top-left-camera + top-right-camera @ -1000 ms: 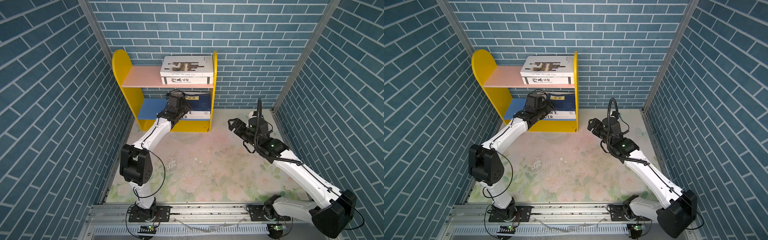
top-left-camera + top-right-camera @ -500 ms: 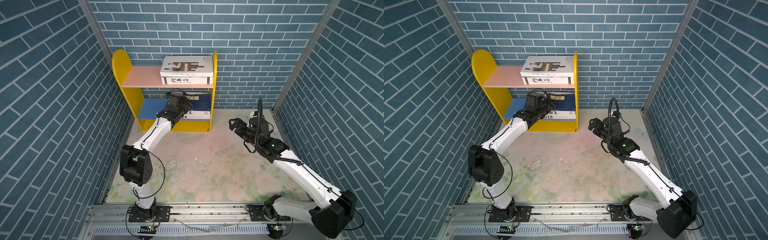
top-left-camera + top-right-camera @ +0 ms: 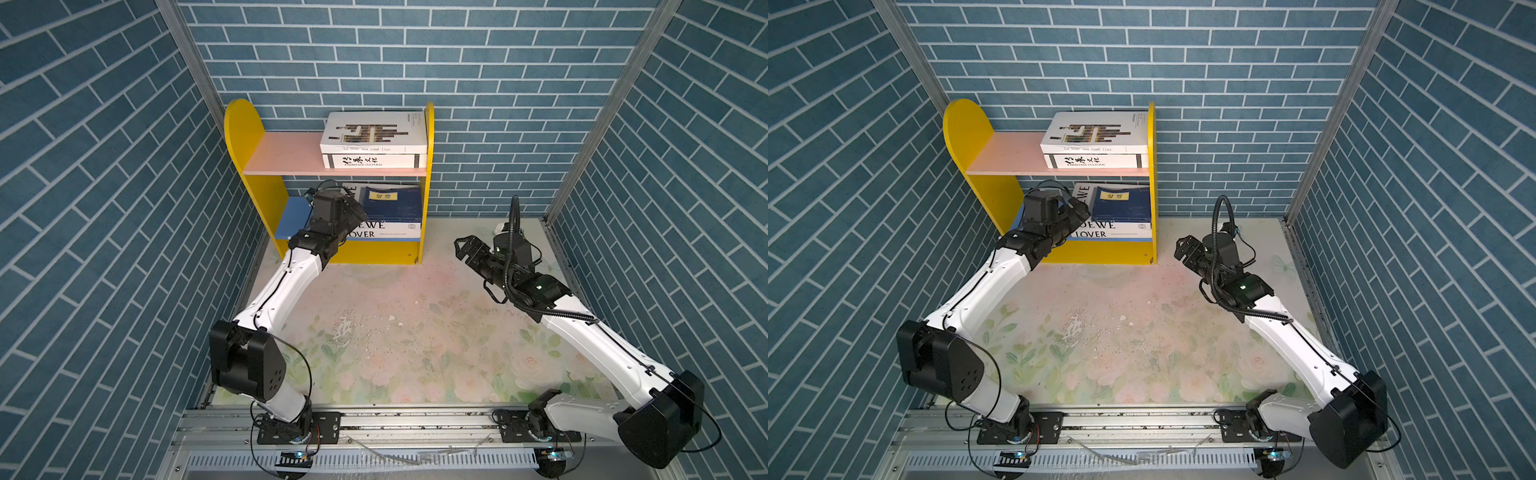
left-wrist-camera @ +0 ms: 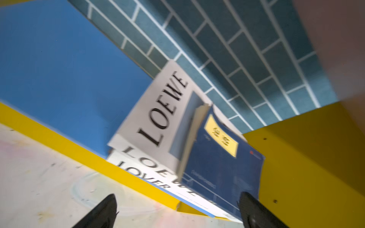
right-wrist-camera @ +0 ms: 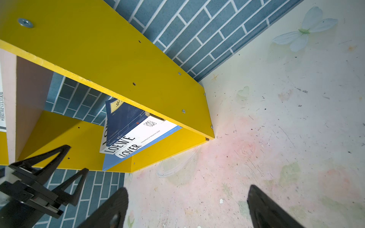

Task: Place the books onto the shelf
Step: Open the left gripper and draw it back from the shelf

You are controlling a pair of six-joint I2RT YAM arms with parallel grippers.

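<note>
The shelf (image 3: 245, 124) stands against the back wall, with yellow sides, a pink upper board (image 3: 286, 153) and a blue lower board (image 3: 293, 216). Of the books, the brown-bar one (image 3: 374, 133) lies on the Heritage Cultural one (image 3: 374, 161) on the pink board. On the blue board, LOVER (image 3: 365, 234) is at the bottom, LOEWE (image 4: 164, 110) sits on it, and the thin navy book (image 4: 221, 163) lies on top. My left gripper (image 4: 177, 199) is open just in front of this stack, holding nothing. My right gripper (image 5: 187, 191) hangs open over the mat, right of the shelf.
Blue brick-pattern walls (image 3: 124, 208) close in the back and both sides. The floor is a worn floral mat (image 3: 395, 332) with white flecks. A metal rail (image 3: 415, 419) carrying both arm bases runs along the front. The left gripper's body (image 5: 39, 167) shows in the right wrist view.
My left gripper's jaws have spread wider in front of the lower stack, with the arm drawn back and to the left. The right arm has not moved.
</note>
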